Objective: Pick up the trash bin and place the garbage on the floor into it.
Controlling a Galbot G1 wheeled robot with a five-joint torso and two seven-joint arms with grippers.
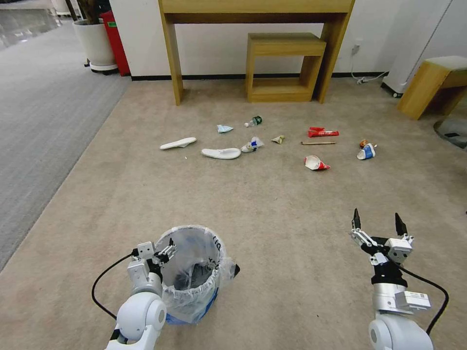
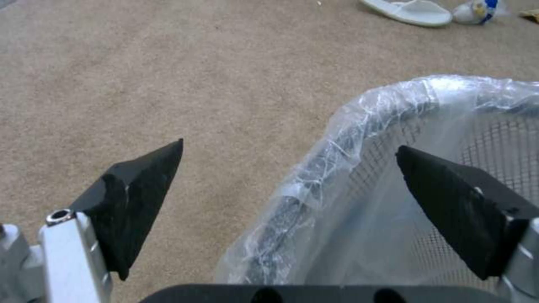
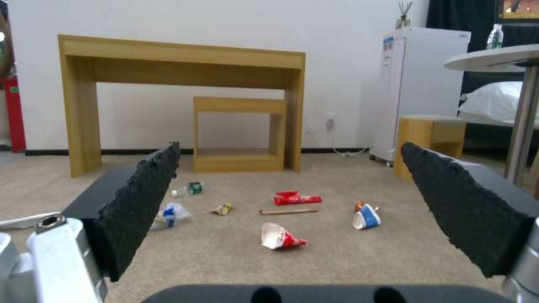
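End effector (image 2: 289,153) astride bin rim (image 2: 337,139) — unclosed.

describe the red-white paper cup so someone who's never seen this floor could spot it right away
Start at the tall wooden desk against the wall, then come forward over the beige carpet to the row of litter. The red-white paper cup lies on its side, the piece nearest the robot on the right, just in front of the wooden stick. The only other cup, the blue-white cup, lies farther right.

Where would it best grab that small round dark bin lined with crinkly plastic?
Probably the bag-wrapped rim of the small round dark bin, from above on the robot's left. It stands upright, and the open left gripper straddles the rim there, one finger inside and one outside.
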